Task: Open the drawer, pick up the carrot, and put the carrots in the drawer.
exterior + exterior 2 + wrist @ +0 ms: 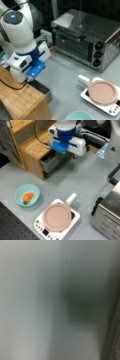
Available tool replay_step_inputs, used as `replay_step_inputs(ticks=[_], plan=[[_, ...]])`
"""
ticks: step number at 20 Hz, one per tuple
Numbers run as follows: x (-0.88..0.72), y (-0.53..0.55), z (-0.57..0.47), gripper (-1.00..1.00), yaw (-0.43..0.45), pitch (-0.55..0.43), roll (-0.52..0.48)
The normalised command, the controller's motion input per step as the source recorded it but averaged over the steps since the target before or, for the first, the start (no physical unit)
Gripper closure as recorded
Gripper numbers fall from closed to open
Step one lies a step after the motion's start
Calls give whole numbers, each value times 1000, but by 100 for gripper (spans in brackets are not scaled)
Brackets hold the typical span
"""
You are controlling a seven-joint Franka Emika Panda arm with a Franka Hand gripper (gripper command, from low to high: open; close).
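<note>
The drawer (42, 88) (50, 162) of the wooden-topped cabinet (17, 98) (33, 148) stands pulled out partway, showing its dark grey inside and grey front. My gripper (29, 79) (59, 152) hangs straight over the open drawer, its tips down at or inside the drawer; the blue mount and white hand hide the fingers. The orange carrot (28, 196) lies in a teal bowl (17, 193) on the grey table, far from the gripper at a front view's lower left. The wrist view shows only a blurred grey surface very close up.
A silver toaster oven (85, 40) (107, 217) stands on the table. A pink round pan (103, 92) (57, 217) rests on a white appliance with buttons (112, 109) (41, 228). The teal bowl's rim (78, 115) shows at a front view's bottom.
</note>
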Motion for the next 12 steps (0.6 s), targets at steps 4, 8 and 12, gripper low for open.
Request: replay_step_inputs(ticks=[4,8,12], plan=[[22,271,-70,-100,-97,-42,78],[11,436,-76,-100,-161,-65,84],[-14,420,-58,-100,-187,-76,69]])
